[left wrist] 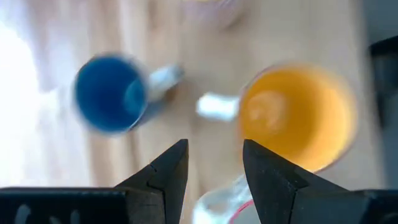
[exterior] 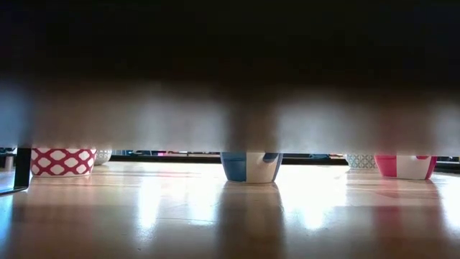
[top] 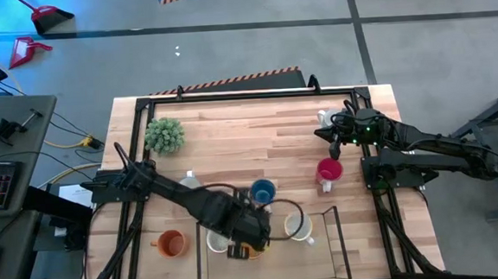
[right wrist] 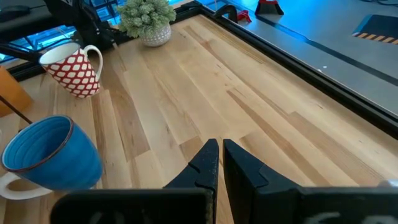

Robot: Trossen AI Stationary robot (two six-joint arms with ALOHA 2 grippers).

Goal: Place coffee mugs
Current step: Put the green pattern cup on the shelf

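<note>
Several mugs stand upright on their bases on the wooden table. In the high view I see an orange mug (top: 170, 244), a white one (top: 216, 242), a blue one (top: 263, 191), another white one (top: 299, 228), a red one (top: 329, 171) and a white one (top: 325, 117) at the far right. My left gripper (top: 245, 242) hovers open near the table's near edge. In its wrist view the left gripper (left wrist: 214, 165) looks down between the blue mug (left wrist: 112, 93) and an orange-lined mug (left wrist: 295, 118). My right gripper (top: 325, 136) is shut beside the far-right white mug. In its own view the right gripper (right wrist: 219, 155) hangs over bare wood.
A bushy green potted plant (top: 164, 134) stands at the far left of the table. A red-lattice mug (right wrist: 73, 67) stands near it. A black frame (top: 229, 96) runs round the table's edge. A dark blurred shape (exterior: 230, 65) covers the upper half of the low view. Bare wood (top: 249, 139) lies in the middle.
</note>
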